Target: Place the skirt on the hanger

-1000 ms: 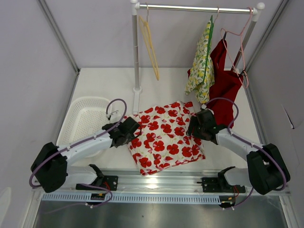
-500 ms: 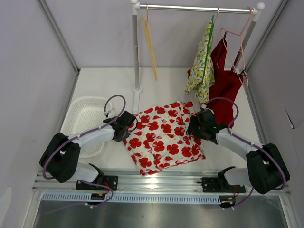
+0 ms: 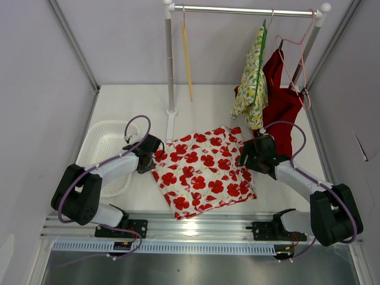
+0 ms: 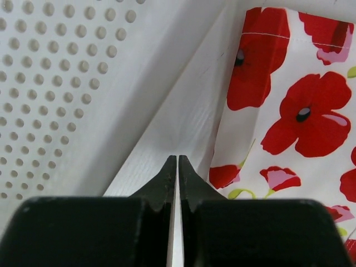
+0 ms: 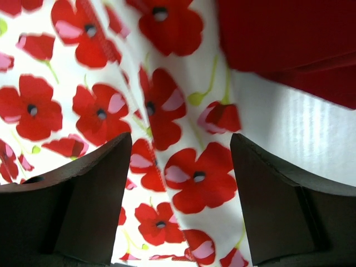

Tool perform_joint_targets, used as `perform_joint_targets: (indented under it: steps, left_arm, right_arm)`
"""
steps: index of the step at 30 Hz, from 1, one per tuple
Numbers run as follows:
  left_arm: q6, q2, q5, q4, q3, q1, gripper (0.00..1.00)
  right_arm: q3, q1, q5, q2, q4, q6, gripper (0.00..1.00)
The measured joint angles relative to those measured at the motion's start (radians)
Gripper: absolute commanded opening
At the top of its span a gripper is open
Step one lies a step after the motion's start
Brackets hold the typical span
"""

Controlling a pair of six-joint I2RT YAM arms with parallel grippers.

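the skirt (image 3: 205,172), white with red poppies, lies flat on the table (image 3: 208,104) between the two arms, spread out so each side can be reached by its own arm. the left gripper (image 4: 177,161) sits at the skirt's left edge with its fingers pressed together. in the wrist view they meet over bare table just beside the hem, next to the basket (image 3: 105,148), and no cloth shows between them, so they seem to hold nothing. the right gripper (image 5: 181,144) hangs with its fingers wide apart over the skirt's right edge, near the red garment (image 3: 282,104), likely placed to straddle a fold before closing. the empty hanger (image 3: 187,56) hangs on the rail (image 3: 249,10) at the back, well apart from the skirt, which is not yet lifted
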Motion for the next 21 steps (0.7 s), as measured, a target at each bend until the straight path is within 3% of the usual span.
perform_joint_targets:
  steps: [1,3,10,16,19,21]
  left_arm:
    - [0.006,0.001,0.003,0.003,0.0,0.002,0.3]
    - [0.031,0.001,0.019,0.02,0.0,0.002,0.44]
    - [0.066,0.002,0.085,0.093,0.0,0.003,0.5]
    - [0.076,0.055,0.105,0.127,0.003,0.002,0.41]
    - [0.082,0.063,0.102,0.127,0.01,0.002,0.26]
    - [0.086,0.069,0.101,0.126,0.014,0.002,0.1]
  right_arm:
    - [0.0,-0.015,-0.005,0.0,0.002,-0.003,0.79]
    - [0.0,-0.048,-0.015,0.003,0.007,-0.012,0.8]
    - [0.027,-0.108,-0.061,0.111,0.042,-0.029,0.79]
    - [0.071,-0.11,-0.091,0.18,0.09,-0.027,0.71]
    - [0.071,-0.1,-0.094,0.183,0.097,-0.025,0.6]
    - [0.07,-0.092,-0.093,0.183,0.097,-0.021,0.51]
